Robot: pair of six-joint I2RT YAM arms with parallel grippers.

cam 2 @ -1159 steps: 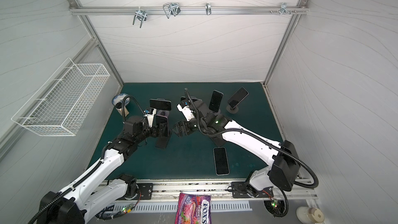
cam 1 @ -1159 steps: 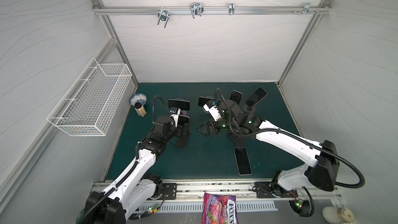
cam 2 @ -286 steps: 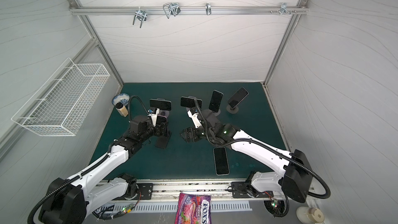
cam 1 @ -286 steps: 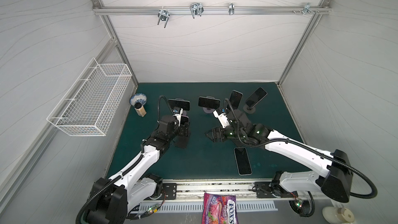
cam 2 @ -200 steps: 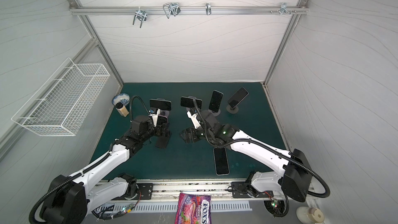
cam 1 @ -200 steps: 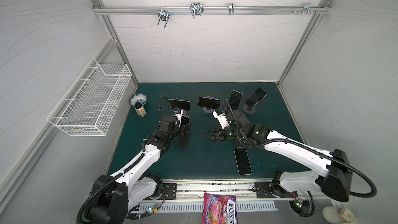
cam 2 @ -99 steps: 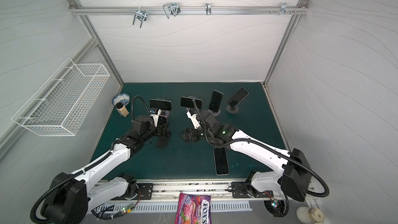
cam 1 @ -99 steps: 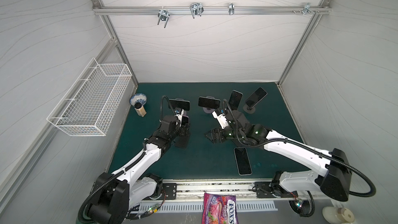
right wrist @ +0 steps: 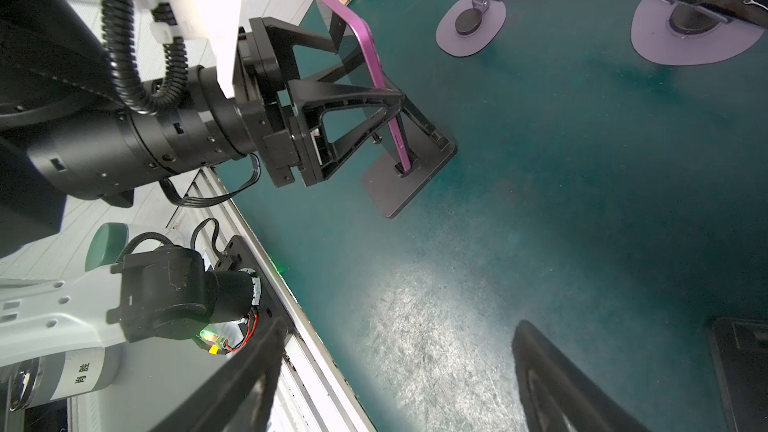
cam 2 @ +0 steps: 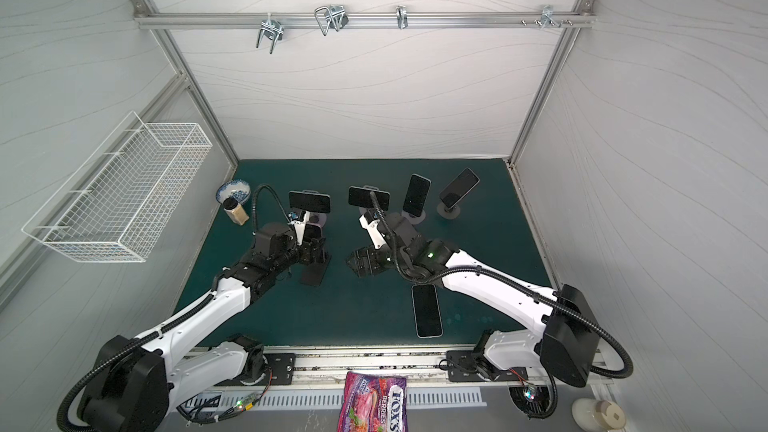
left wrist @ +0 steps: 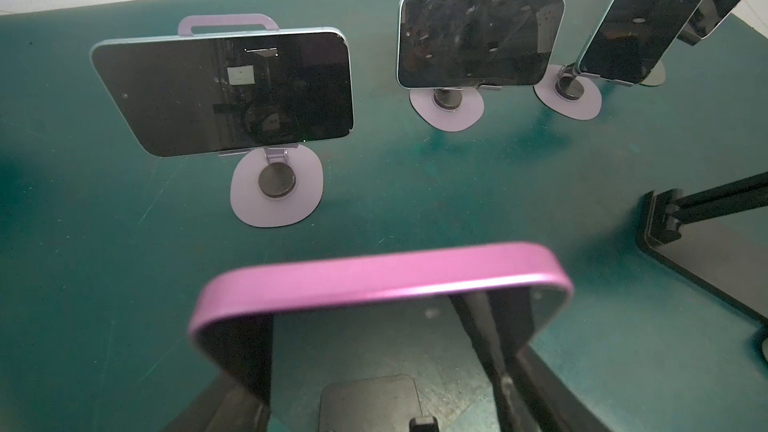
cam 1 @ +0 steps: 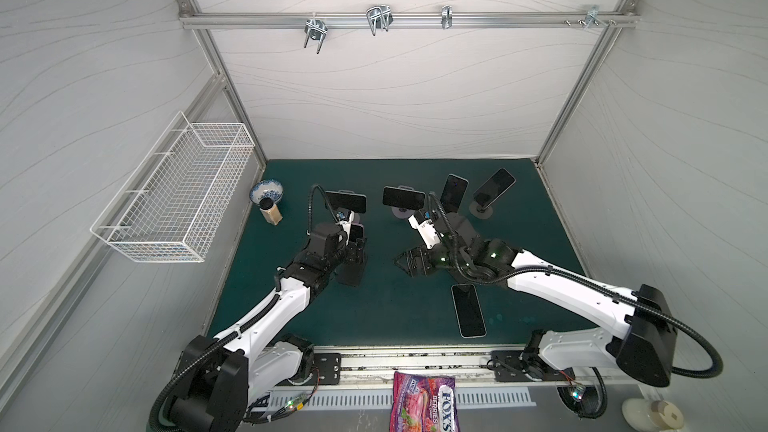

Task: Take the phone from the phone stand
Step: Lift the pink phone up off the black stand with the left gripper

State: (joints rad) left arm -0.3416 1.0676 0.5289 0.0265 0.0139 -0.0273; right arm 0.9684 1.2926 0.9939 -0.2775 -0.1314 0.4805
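left fingers (right wrist: 350,91) wide apart around the phone, right fingers (right wrist: 548,382) spread wide

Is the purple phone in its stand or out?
In. The purple phone rests its bottom edge on the black stand, behind the lip; left tool grips its sides.

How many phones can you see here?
6. Four stand along the back: leftmost phone, second phone, third phone, rightmost phone. Flat phone lies on the mat. Pink phone sits in the black stand, held by the left gripper. Others may hide.
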